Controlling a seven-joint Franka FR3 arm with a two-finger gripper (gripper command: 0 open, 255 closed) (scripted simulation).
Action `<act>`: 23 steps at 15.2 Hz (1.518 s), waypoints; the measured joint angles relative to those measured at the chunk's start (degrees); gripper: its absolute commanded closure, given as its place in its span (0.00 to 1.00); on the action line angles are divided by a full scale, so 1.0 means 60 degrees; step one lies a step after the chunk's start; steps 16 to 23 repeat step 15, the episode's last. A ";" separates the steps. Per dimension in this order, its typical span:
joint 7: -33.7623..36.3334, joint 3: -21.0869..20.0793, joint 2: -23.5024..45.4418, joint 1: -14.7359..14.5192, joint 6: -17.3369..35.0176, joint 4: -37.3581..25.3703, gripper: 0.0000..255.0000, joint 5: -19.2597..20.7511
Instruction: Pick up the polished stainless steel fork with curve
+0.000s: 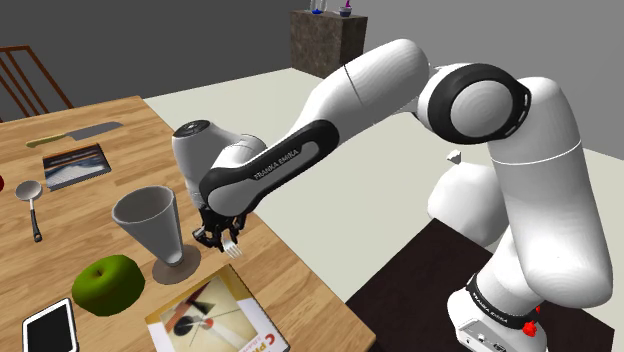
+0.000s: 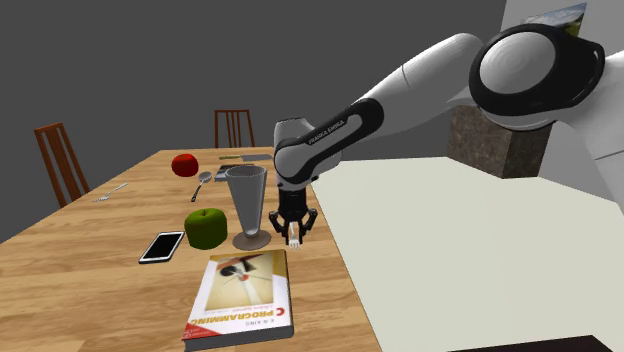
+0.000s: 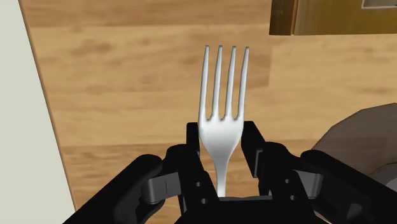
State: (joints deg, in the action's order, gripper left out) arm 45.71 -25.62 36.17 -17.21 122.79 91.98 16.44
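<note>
My black gripper (image 3: 222, 153) is shut on a shiny silver fork (image 3: 222, 89). Its neck is clasped between the two fingers (image 3: 191, 147) and its tines stick out past the fingertips over the wooden table (image 3: 127, 83). In the shoulder view the gripper (image 1: 221, 237) points down close to the tabletop near the table's right edge, with the fork's tines (image 1: 232, 245) showing below it. The second exterior view shows the gripper (image 2: 292, 227) and fork (image 2: 294, 236) just right of a grey goblet.
Beside the gripper stands the grey goblet (image 1: 155, 228). A green apple (image 1: 105, 283), a phone (image 1: 50, 326) and a book (image 1: 215, 318) lie nearer the front. A spoon (image 1: 30, 205), a knife (image 1: 75, 135) and a red apple (image 2: 185, 165) lie farther back. The table edge (image 1: 290, 255) is close.
</note>
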 measured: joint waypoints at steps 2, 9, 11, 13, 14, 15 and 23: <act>-0.0026 -0.0024 -0.0075 0.0021 -0.0159 -0.0035 1.00 -0.0047; -0.0146 -0.0161 -0.0505 0.0110 -0.0782 -0.0239 1.00 -0.0256; -0.0180 -0.0195 -0.0609 0.0125 -0.0982 -0.0344 1.00 -0.0310; -0.0208 -0.0233 -0.0717 0.0134 -0.1194 -0.0458 1.00 -0.0368; -0.0224 -0.0248 -0.0773 0.0147 -0.1271 -0.0484 1.00 -0.0393; -0.0235 -0.0257 -0.0796 0.0146 -0.1353 -0.0545 1.00 -0.0409; -0.0235 -0.0257 -0.0796 0.0146 -0.1353 -0.0545 1.00 -0.0409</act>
